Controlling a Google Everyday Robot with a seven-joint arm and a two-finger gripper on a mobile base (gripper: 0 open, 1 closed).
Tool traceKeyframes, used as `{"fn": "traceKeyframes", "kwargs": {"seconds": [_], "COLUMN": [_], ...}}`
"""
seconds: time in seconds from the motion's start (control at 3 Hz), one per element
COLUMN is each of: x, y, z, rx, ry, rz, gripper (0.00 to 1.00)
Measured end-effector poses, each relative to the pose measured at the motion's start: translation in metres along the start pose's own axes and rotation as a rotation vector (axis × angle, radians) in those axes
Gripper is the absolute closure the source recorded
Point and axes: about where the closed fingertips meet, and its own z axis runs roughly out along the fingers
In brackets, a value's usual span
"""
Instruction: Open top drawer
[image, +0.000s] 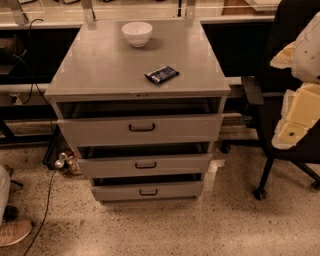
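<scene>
The top drawer (100, 131) is the largest of three grey drawers in a grey metal cabinet (100, 70). Its dark loop handle (142, 127) sits at the centre of the tall front panel. The drawer stands pulled out a little, with a dark gap showing above its front. My gripper (292, 127) is the cream and white shape at the right edge of the view. It is to the right of the cabinet, apart from it, higher than the top drawer, and it touches nothing.
A white bowl (137, 33) and a dark packet (161, 74) lie on the cabinet top. The middle drawer (115, 166) and bottom drawer (115, 192) are also slightly out. A black office chair (260, 95) stands right of the cabinet, behind the gripper. Cables (42, 215) and a shoe (12, 232) are on the floor at left.
</scene>
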Motion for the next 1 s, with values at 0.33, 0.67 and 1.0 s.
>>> {"fn": "traceKeyframes", "kwargs": {"seconds": [0.33,0.67,1.0], "x": [0.0,-0.003,-0.017], "y": [0.0,0.008,0.045], "z": [0.0,-0.001,0.033], "rx": [0.0,0.0,-0.061], "ry": [0.0,-0.024,-0.071], "rz": [0.0,0.009,0.01], "gripper": [0.0,0.0,0.0]}}
